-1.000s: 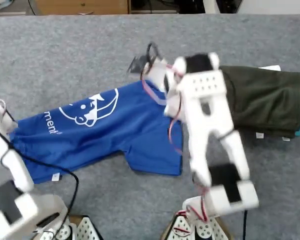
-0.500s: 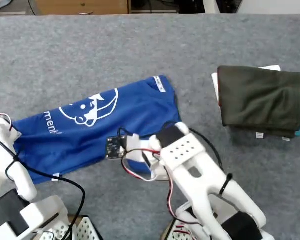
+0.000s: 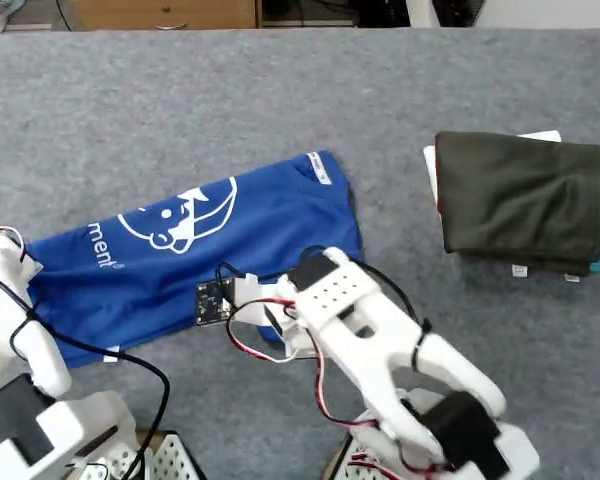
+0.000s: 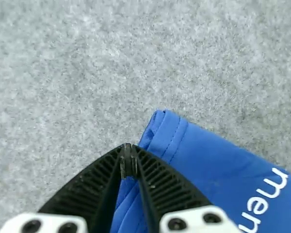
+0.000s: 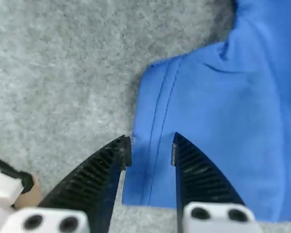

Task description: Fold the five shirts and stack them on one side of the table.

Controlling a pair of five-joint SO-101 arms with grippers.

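A blue shirt (image 3: pixel 200 250) with white print lies spread slantwise on the grey table (image 3: pixel 180 110). My left gripper (image 4: pixel 127 162) is at the shirt's left corner (image 4: pixel 160 128), fingers shut with blue cloth pinched between them. My right gripper (image 5: pixel 150 145) hangs open over the near sleeve's hem (image 5: pixel 157 121), one finger on the cloth (image 5: pixel 184 160) and one over bare table. In the high view the right arm (image 3: pixel 350 310) covers that sleeve, and the left arm (image 3: pixel 15 320) stands at the lower left.
A stack of folded shirts (image 3: pixel 520 195), dark olive on top with teal and white edges beneath, sits at the right side. Wooden furniture (image 3: pixel 160 12) runs behind the table's far edge. Cables (image 3: pixel 120 350) trail near the arm bases.
The right arm swung back from the shirt's collar to the near sleeve, then shifted slightly left. The sleeve still lies flat under it. The left arm has barely moved.
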